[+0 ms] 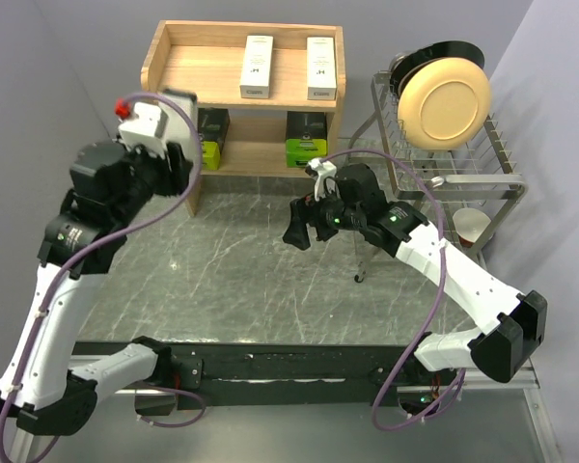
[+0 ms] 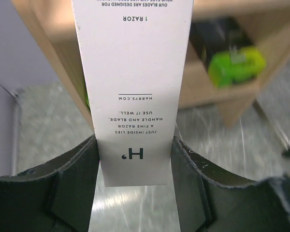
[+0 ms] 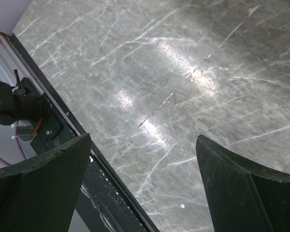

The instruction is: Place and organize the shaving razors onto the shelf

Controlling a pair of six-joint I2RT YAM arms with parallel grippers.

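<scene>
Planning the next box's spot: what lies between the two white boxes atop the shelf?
The shelf is bare between the left white box and right white box, in the top external view.

A robotics lab test cell dressed with household props. Plain grey partition walls [image 1: 550, 58] enclose a marble-patterned tabletop [image 1: 241, 270], which lies below the spread jaws of the right gripper [image 3: 144, 139] and is edged by a black mounting rail [image 1: 270, 362] with purple cable [image 1: 135, 227]. Ahead of the left gripper [image 2: 135, 140], clamped on a white razor box [image 2: 135, 72], stands a wooden shelf [image 1: 212, 63]. Right of the right jaws is a wire dish rack [image 1: 482, 188] of plates [image 1: 444, 101].
</scene>
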